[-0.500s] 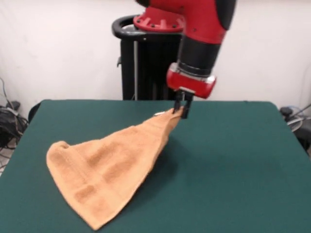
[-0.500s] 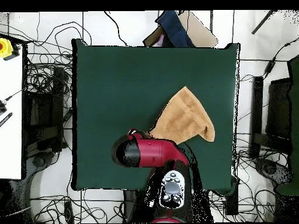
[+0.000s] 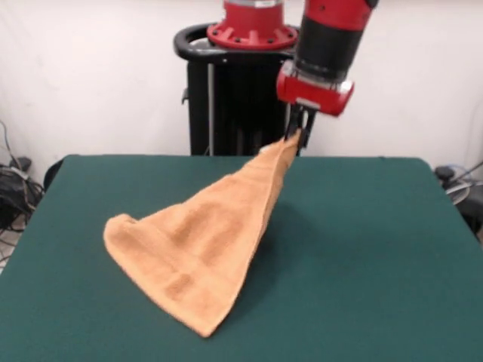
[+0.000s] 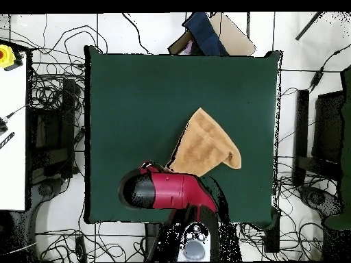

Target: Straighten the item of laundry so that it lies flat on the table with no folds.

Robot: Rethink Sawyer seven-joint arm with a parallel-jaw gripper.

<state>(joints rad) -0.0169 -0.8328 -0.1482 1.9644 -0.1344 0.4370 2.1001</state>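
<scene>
the tool (image 3: 296,136) is clenched on one corner of the terry towel (image 3: 200,253); soft, limp and light, it drapes to the surface (image 3: 377,249) below.

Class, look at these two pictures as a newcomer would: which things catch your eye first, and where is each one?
First comes the orange-tan towel, pulled up into a tent shape at the middle of the green table, its lower edge still resting on the cloth. Next is the red arm's gripper, above the table's far side, pinching the towel's raised corner. In the overhead view the towel lies right of centre.
</scene>
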